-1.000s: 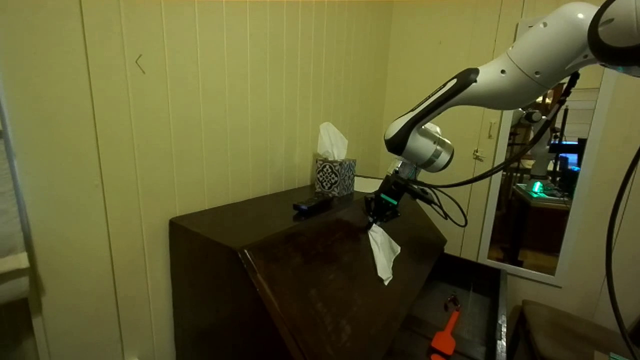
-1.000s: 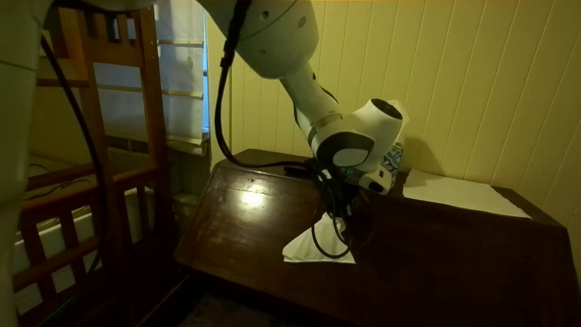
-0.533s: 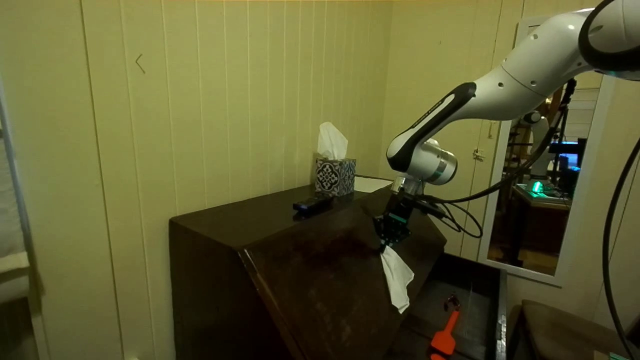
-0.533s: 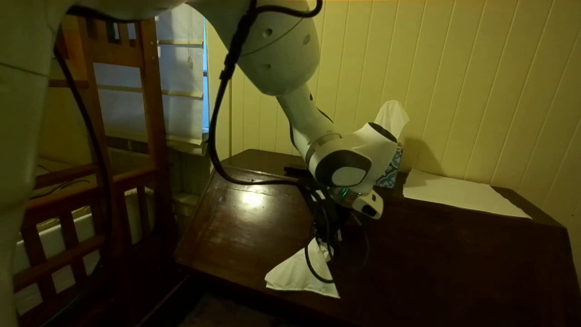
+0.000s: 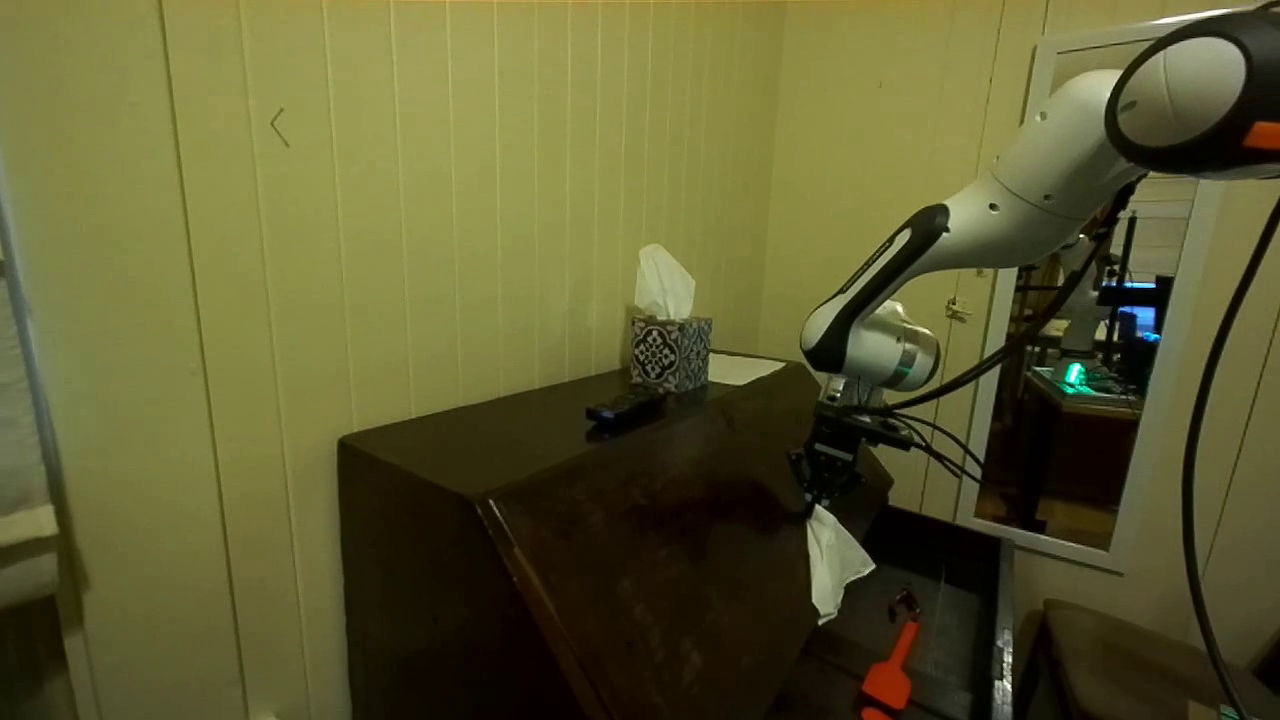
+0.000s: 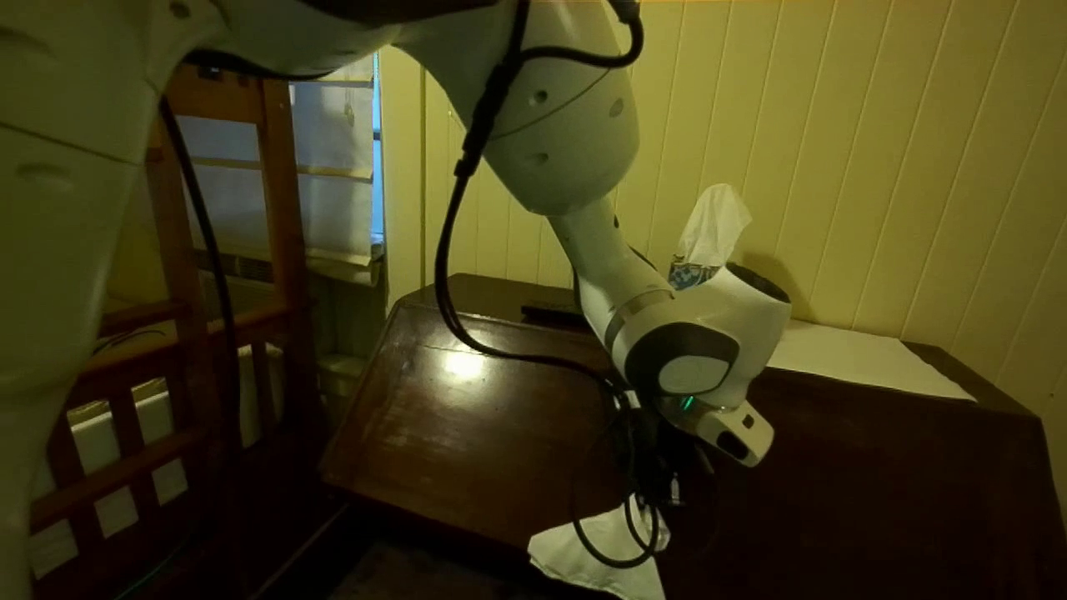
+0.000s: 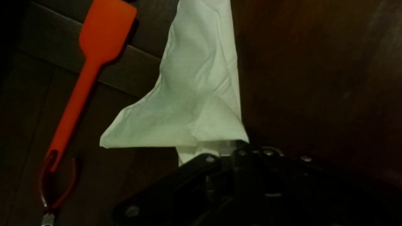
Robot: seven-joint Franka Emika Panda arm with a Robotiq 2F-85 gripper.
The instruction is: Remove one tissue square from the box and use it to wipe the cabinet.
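Observation:
My gripper point(image 5: 815, 500) is shut on a white tissue point(image 5: 835, 565), holding it by its top end. The tissue hangs down, spread out, by the dark brown sloped front of the cabinet point(image 5: 640, 570); I cannot tell how much of it touches the wood. The tissue also shows in an exterior view point(image 6: 596, 550) at the slope's lower edge, and in the wrist view point(image 7: 201, 72) beyond the fingers point(image 7: 232, 149). The patterned tissue box point(image 5: 670, 355) stands on the cabinet top with another tissue point(image 5: 664, 285) sticking up. The arm partly hides the box in an exterior view point(image 6: 688, 275).
A black remote point(image 5: 625, 408) and a white sheet point(image 6: 867, 360) lie on the cabinet top. An open drawer point(image 5: 1003, 620) below the slope holds an orange spatula point(image 5: 890, 680), seen left in the wrist view point(image 7: 103, 31). A mirror point(image 5: 1080, 400) leans behind.
The gripper, with the tissue held, has moved down along the sloped front toward its lower edge. The tissue now reaches that edge near the drawer. Box and remote have not moved.

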